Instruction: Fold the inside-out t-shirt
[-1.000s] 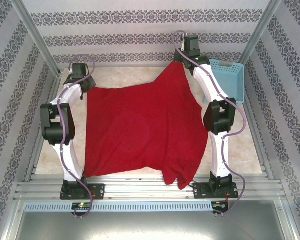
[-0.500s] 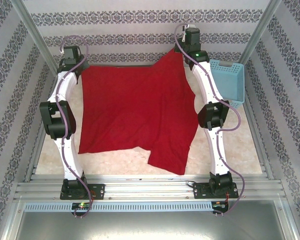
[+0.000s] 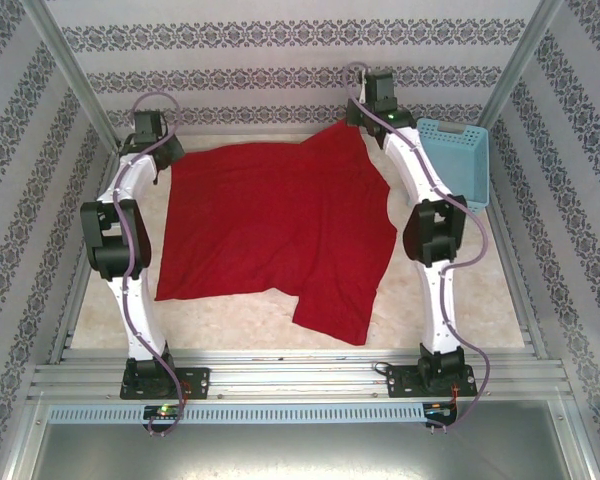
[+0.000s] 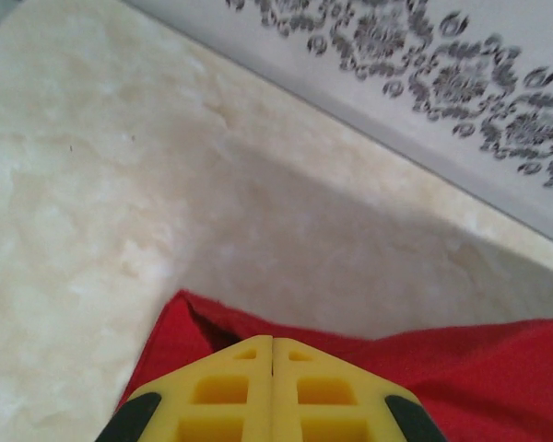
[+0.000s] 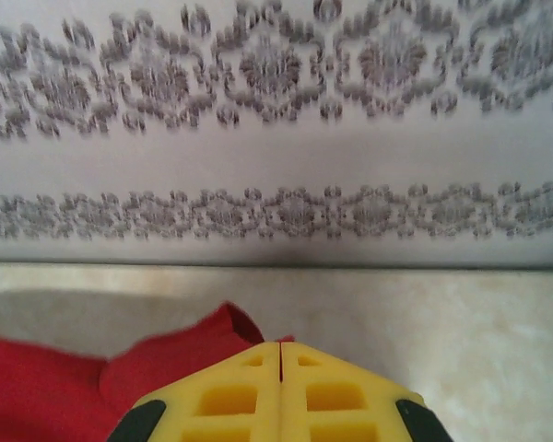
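Two arms hold a red t-shirt (image 3: 270, 220) by its far edge on a marble-look table (image 3: 485, 290). It lies spread between them across the middle of the table, its near hem short of the front rail. From overhead, the left gripper (image 3: 163, 155) and right gripper (image 3: 357, 117) sit under their wrist housings, so the pinch points are hidden.

The left wrist camera shows that gripper's yellow fingers (image 4: 230, 387) pressed together along a thin seam. Red cloth spreads out from beneath them, so the gripper is clamped on the shirt's far left corner. The bottom edge of the picture cuts off where cloth meets the pads. The right wrist camera shows the same: the fingertips (image 5: 327, 391) meet and a peak of red cloth rises just above and left of them, in front of the patterned wall (image 5: 276, 138), which is blurred.

The shirt draws up to a point at the right gripper. That corner is off the table. A flap hangs lower at the near right. Collar, sleeves and seams cannot be made out. A light blue basket (image 3: 465, 160) stands at the far right, partly behind the right arm (image 3: 435, 235).
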Tool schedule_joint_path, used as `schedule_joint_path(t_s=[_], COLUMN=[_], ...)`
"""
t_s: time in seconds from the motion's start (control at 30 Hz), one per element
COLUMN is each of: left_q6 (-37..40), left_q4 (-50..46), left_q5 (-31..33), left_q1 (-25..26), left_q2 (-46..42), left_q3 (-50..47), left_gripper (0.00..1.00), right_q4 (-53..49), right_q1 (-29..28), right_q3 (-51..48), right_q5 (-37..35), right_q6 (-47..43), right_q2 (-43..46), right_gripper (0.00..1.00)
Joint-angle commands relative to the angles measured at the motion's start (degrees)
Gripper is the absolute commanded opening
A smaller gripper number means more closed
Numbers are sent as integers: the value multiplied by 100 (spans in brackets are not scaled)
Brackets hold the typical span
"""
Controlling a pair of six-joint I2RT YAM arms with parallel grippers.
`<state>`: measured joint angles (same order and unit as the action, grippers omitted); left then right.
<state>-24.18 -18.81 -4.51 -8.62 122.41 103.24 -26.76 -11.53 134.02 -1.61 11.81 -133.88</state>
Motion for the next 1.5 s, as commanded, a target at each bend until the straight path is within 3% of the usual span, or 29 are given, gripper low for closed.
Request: schedule_joint_path(t_s=[0.0, 0.17, 0.57, 1.1, 1.27, 1.3, 1.33, 1.4, 1.47], left_q6=[52, -8, -312, -735, -829, -894, -952, -1051, -1069], left_q4=[477, 1066, 1853, 2344, 2039, 2025, 2023, 1905, 1692], left_q5=[-323, -737, -825, -687, -913, -944, -975, -870, -598], left_q1=[-239, -425, -685, -820, -856, -869, -884, -917, -919], left_q2=[-329, -532, -1328, -1776, -1744, -1754, -1784, -1934, -2163], left_q3=[-254, -911, -2409, -3924, -4085, -4157, -4221, -4282, -4234], left_gripper=[0, 0, 0, 0, 0, 7, 15, 27, 39], right_q4=[755, 1464, 2619, 2798, 2798, 2817, 2777, 2621, 2471], right_q1=[-3, 146, 266, 29, 17, 15, 13, 15, -16], right_q3=[-1116, -2721, -5851, -7858, -8378, -8429, -8439, -8385, -8250], right_q5=[-123, -41, 132, 236, 187, 218, 231, 175, 42], right_q6=[99, 302, 936, 1781, 2095, 2110, 2102, 2094, 1992], right_q2=[937, 1776, 3559, 4509, 4577, 4579, 4577, 4639, 4771], right_gripper=[0, 0, 0, 0, 0, 0, 2, 32, 51])
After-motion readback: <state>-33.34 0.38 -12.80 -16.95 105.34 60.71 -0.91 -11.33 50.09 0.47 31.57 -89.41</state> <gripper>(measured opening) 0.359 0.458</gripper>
